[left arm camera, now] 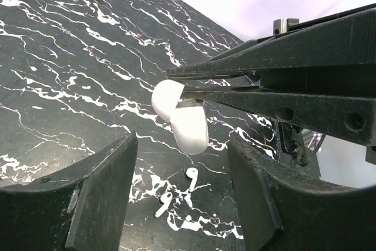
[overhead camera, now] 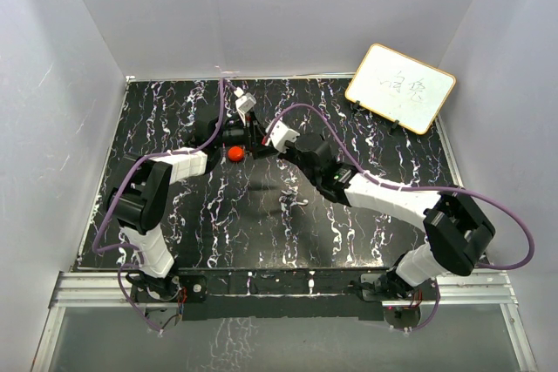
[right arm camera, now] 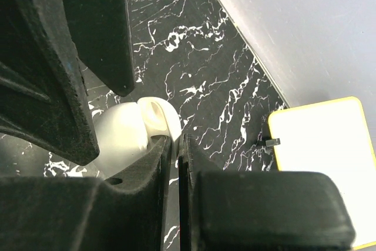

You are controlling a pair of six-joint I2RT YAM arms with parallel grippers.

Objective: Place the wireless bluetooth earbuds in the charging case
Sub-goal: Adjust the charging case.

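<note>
Because the case (left arm camera: 188,124) looks light, slick and weak at its hinge, its body is probably the safer hold. The right gripper (left arm camera: 175,83) pinches its lid, holding it aloft between the left gripper's (left arm camera: 181,139) parted jaws, with the earbuds (left arm camera: 192,174) on the table (left arm camera: 70,57).

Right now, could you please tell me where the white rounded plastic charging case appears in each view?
Top external: I cannot make it out.
Left wrist: the white rounded plastic charging case hangs at centre, lid open.
Right wrist: just left of centre.
Shared landmark: the black white-veined marble-patterned tabletop.
</note>
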